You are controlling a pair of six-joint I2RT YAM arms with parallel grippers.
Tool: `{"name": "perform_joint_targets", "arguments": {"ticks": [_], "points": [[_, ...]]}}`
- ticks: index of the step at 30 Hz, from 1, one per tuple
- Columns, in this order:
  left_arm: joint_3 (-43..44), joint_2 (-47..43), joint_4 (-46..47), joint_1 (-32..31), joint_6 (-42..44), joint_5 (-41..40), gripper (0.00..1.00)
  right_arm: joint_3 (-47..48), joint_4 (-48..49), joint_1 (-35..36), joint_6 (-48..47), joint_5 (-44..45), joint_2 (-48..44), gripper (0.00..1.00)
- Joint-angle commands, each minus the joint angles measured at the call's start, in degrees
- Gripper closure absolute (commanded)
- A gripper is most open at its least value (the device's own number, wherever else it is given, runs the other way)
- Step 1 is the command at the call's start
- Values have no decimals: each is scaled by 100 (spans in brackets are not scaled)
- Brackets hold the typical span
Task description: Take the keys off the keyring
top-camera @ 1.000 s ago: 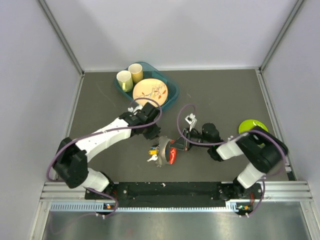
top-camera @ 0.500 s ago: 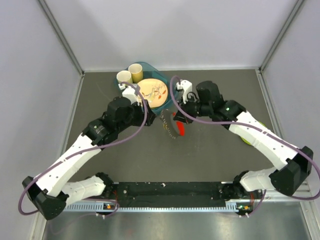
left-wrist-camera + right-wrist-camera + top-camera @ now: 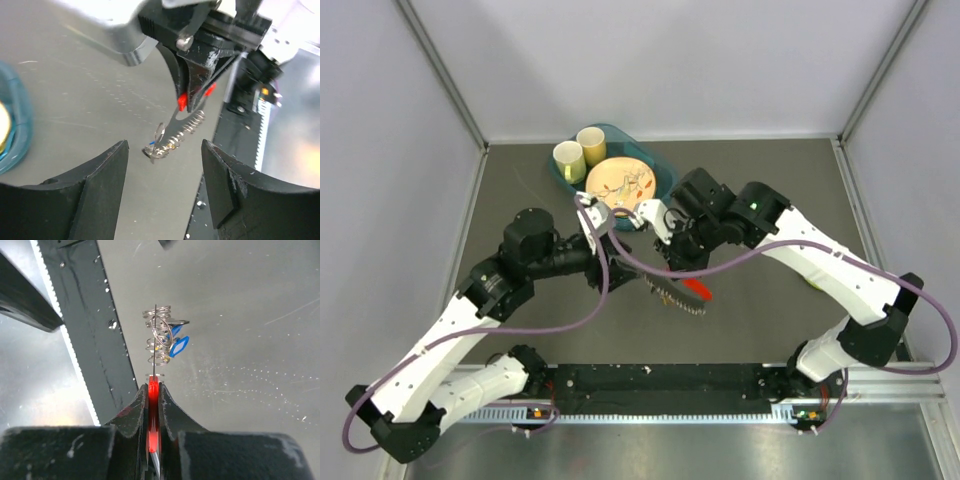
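My right gripper (image 3: 686, 281) is shut on the red clip (image 3: 701, 290) of the keyring and holds it above the grey table. In the right wrist view the clip (image 3: 153, 390) is pinched edge-on between the fingers. A flat grey strip with coiled metal rings (image 3: 159, 335) sticks out from it. A key with a blue head (image 3: 178, 346) hangs on those rings. In the left wrist view the ring bundle with the keys (image 3: 170, 137) dangles just beyond my left gripper (image 3: 165, 150). That gripper is open and touches nothing. Its fingers (image 3: 100, 190) stand wide apart.
A teal tray (image 3: 663, 178) with two cups (image 3: 569, 159) and a patterned plate (image 3: 619, 183) stands at the back of the table. Its edge (image 3: 12, 120) shows left of my left gripper. The black rail (image 3: 85, 315) runs along the near table edge.
The left gripper has opened and risen. The right gripper has lifted the keyring off the table, carried it toward the tray, then back to the middle.
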Motion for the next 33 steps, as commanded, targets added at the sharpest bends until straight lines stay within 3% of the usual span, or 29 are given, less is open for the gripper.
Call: {"name": "perform_joint_targets", "arguments": {"ticks": [1, 20, 24, 27, 30, 33], "points": [[-152, 268, 259, 2, 389, 1762, 36, 591, -389, 277, -331, -213, -153, 100], [-407, 603, 1067, 2, 152, 2380, 39, 2, 762, 444, -366, -1056, -883, 100], [-363, 769, 1314, 2, -129, 2687, 49, -112, 929, 444, -375, -1074, -953, 100], [-328, 849, 1314, -6, -191, 2933, 67, -235, 1017, 444, -393, -1057, -953, 100], [-336, 962, 1262, 2, -208, 3153, 97, -323, 1236, 444, -340, -987, -980, 100], [-336, 1016, 998, -6, -173, 3092, 100, -490, 1691, 444, -147, -540, -1137, 100]]}}
